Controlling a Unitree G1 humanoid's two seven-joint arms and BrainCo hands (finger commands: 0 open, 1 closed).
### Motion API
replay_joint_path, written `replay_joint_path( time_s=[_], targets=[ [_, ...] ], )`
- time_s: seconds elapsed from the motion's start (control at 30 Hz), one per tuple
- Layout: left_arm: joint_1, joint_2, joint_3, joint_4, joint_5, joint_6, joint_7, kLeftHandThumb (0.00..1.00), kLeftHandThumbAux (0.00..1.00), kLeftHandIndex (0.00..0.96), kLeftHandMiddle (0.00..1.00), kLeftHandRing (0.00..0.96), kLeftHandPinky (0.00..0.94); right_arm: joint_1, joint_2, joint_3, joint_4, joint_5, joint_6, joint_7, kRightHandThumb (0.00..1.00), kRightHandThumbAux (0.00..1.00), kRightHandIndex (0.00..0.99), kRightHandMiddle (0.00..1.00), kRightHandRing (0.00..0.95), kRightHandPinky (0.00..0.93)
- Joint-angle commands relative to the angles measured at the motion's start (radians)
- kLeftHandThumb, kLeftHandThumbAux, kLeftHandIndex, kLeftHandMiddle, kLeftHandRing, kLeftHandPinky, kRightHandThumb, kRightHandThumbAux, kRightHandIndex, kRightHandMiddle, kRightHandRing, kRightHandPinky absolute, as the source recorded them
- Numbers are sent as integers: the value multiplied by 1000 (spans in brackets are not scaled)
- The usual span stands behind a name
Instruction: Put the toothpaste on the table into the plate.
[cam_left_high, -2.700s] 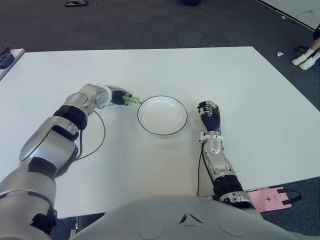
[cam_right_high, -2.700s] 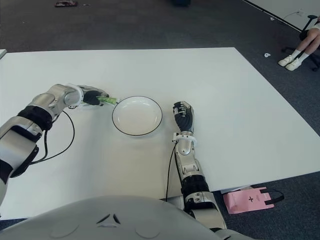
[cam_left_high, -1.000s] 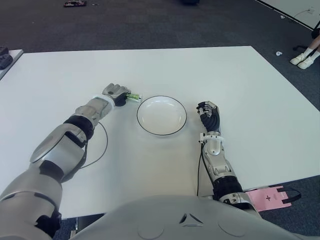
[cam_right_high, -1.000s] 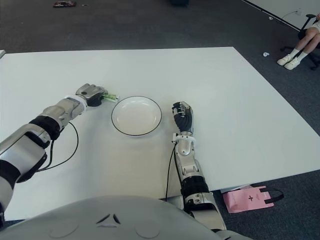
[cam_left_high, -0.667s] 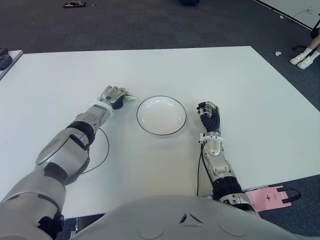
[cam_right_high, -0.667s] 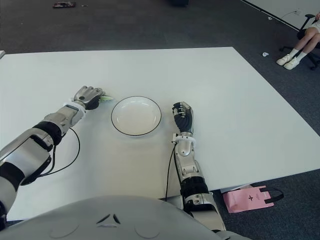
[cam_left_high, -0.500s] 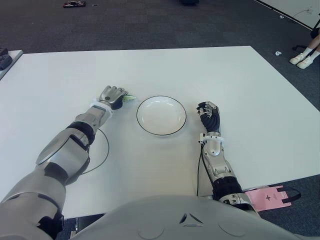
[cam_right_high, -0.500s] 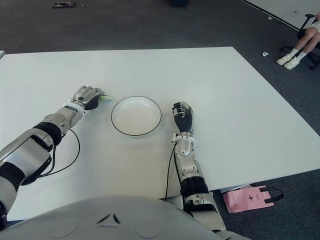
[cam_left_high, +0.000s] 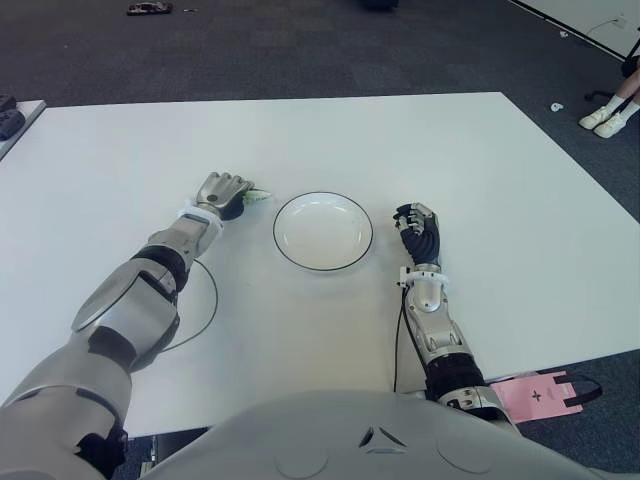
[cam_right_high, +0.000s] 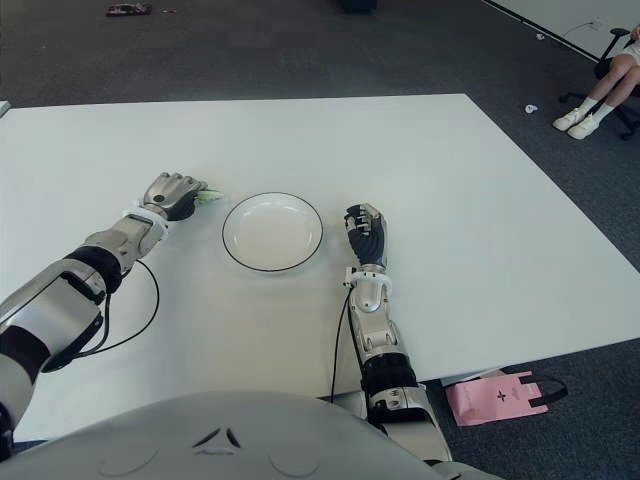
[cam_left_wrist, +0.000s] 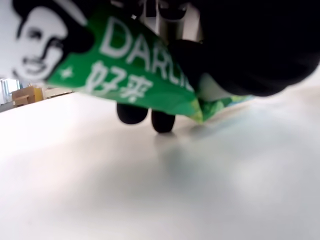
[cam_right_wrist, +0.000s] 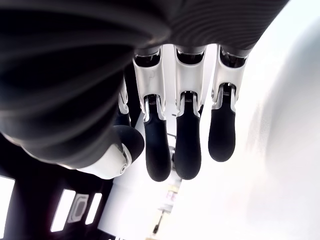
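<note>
The toothpaste (cam_left_wrist: 125, 75) is a green tube, gripped between the dark fingers (cam_left_wrist: 162, 121) and thumb of my left hand (cam_left_high: 222, 192). Its tip (cam_left_high: 257, 196) sticks out toward the plate. The hand is low over the white table (cam_left_high: 400, 140), a short way left of the plate's rim. The white plate (cam_left_high: 323, 232) with a thin black rim has nothing in it and sits at the table's middle. My right hand (cam_left_high: 420, 228) shows just right of the plate, its fingers (cam_right_wrist: 187, 145) loosely curled and holding nothing.
A black cable (cam_left_high: 205, 300) loops on the table beside my left forearm. A pink bag (cam_left_high: 545, 392) lies on the floor at the near right. A person's feet in white shoes (cam_left_high: 610, 118) are at the far right. A second table's corner (cam_left_high: 10, 115) is at the far left.
My left hand, earlier at the plate's left rim with the tube, has drawn back a little to the left and turned, and its fingers, open earlier, have closed on it. The right hand has not moved.
</note>
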Motion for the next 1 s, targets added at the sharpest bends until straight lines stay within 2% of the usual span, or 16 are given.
replay_joint_path(
  time_s=[0.03, 0.47, 0.67, 1.0],
  targets=[
    [54, -22, 28, 22, -31, 11, 16, 851, 670, 395, 547, 869, 851, 84, 5, 1, 72, -5, 52, -3, 707, 732, 422, 511, 522, 534],
    [74, -50, 104, 7, -94, 20, 108, 849, 671, 391, 537, 866, 839, 71, -2, 13, 94, -23, 39, -19, 710, 732, 423, 526, 533, 528],
    [84, -62, 151, 2, -134, -8, 177, 849, 672, 391, 535, 869, 835, 77, 6, 5, 75, 1, 66, 6, 710, 732, 422, 508, 514, 514],
    [70, -79, 198, -42, -160, -35, 280, 850, 671, 393, 533, 855, 792, 66, 2, -1, 122, -10, 19, -24, 706, 731, 423, 504, 515, 533]
  ],
)
